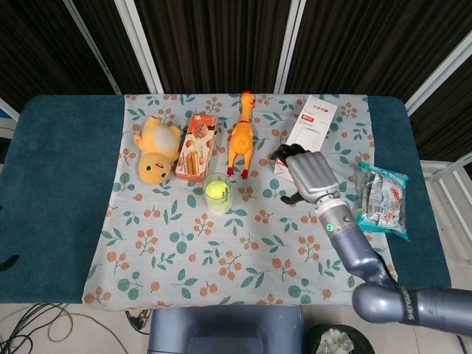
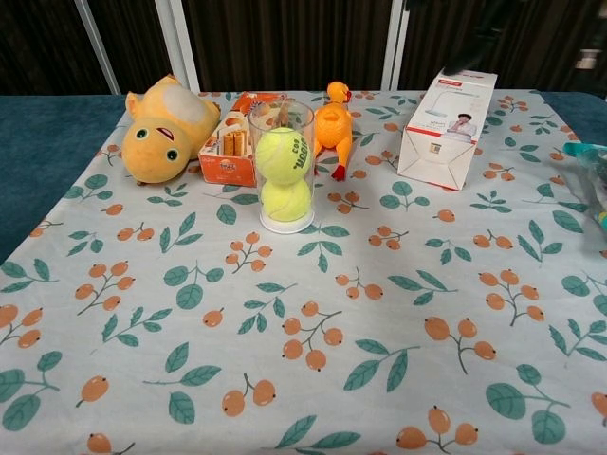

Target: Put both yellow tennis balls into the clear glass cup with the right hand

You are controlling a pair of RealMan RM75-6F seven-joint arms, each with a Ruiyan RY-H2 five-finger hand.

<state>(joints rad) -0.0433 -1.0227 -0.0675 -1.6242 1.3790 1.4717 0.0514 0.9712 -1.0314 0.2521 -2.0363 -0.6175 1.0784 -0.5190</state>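
Note:
The clear glass cup [image 2: 283,167] stands upright on the flowered cloth, in front of the biscuit box. Two yellow tennis balls are stacked inside it, the upper ball [image 2: 283,154] resting on the lower ball [image 2: 285,200]. From the head view I look down into the cup [image 1: 217,193] and see only the top ball [image 1: 215,190]. My right hand [image 1: 308,175] hovers well to the right of the cup, over the near end of the white carton, with its fingers apart and nothing in it. My left hand is out of sight but for its fingertips at the left edge of the head view.
Behind the cup sit a yellow plush duck [image 1: 157,151], a biscuit box [image 1: 198,147] and an orange rubber chicken [image 1: 241,136]. A white carton [image 1: 310,133] lies at the right, and a snack packet [image 1: 382,200] near the right edge of the cloth.

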